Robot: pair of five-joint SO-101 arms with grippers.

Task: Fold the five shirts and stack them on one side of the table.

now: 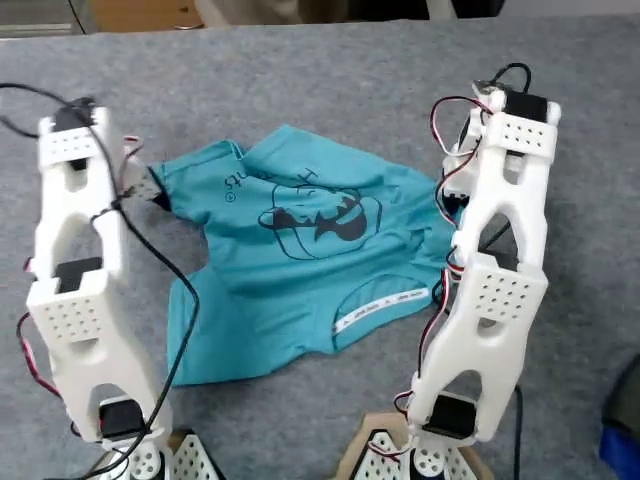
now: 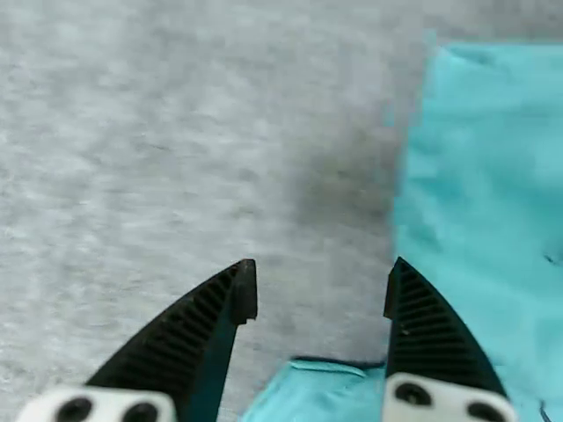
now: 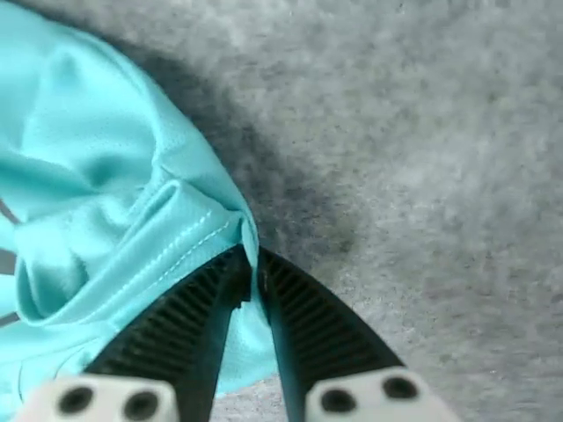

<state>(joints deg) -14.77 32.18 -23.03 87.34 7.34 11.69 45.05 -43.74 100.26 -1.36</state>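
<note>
Grey, felt-like covering spreads across the whole table [image 1: 300, 70], reaching a strip of wooden furniture [image 1: 140, 15] at the far edge; on it, roughly midway between the two arms, lies a single teal shirt [image 1: 300, 260], opened out but rumpled, its dark chest print [image 1: 320, 220] facing up and its collar with a white inner band [image 1: 385, 305] turned toward the arm bases; one lower corner is bunched and folded over near the left arm's base. Two white arms flank the cloth; the left arm [image 1: 75, 280] stretches along the shirt's left side, a black cable [image 1: 160, 260] trailing over it and across the fabric; the right arm [image 1: 500, 280] stretches along the shirt's right side, red and black wires [image 1: 455, 110] looping near its wrist. At the left sleeve edge, the left gripper [image 2: 321, 281] hangs low with its black ribbed fingers [image 2: 220, 308] spread wide, bare grey table between the tips, teal cloth just beside one finger and a little more beneath the jaw base. Over on the other edge, the right gripper [image 3: 251, 264] has its fingers [image 3: 189, 312] pressed nearly together, nipping a stitched fold of the shirt's hem [image 3: 176, 242] at the tips; the fabric puckers around them. A small blue object [image 1: 620, 445] sits at the near right corner.
</note>
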